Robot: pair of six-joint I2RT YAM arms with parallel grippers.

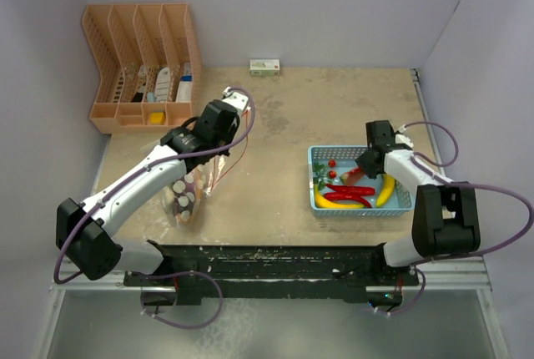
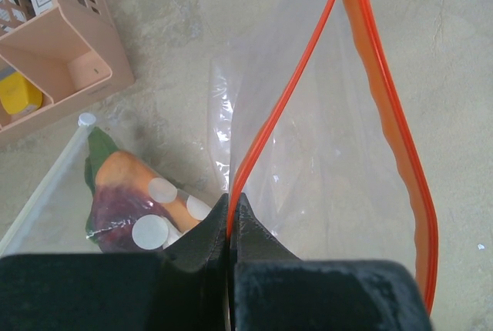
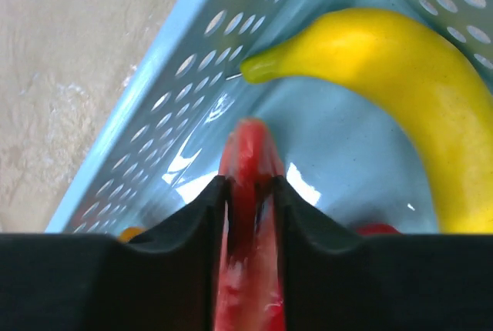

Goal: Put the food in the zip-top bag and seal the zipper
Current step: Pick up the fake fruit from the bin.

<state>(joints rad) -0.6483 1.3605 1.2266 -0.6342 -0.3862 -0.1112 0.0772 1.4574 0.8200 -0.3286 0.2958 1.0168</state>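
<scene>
Here, right gripper (image 3: 250, 186) clasps red food (image 3: 248, 145) inside the basket (image 3: 154, 115); left gripper (image 2: 231, 206) pinches zipper (image 2: 285, 92).

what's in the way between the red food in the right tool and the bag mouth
Only the blue basket's wall, which the red food must clear. Past it the table is bare up to the zip-top bag, its mouth held open by the left tool.

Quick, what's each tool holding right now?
Left tool: closed on the orange zipper of the bag.
Right tool: closed on red food.
</scene>
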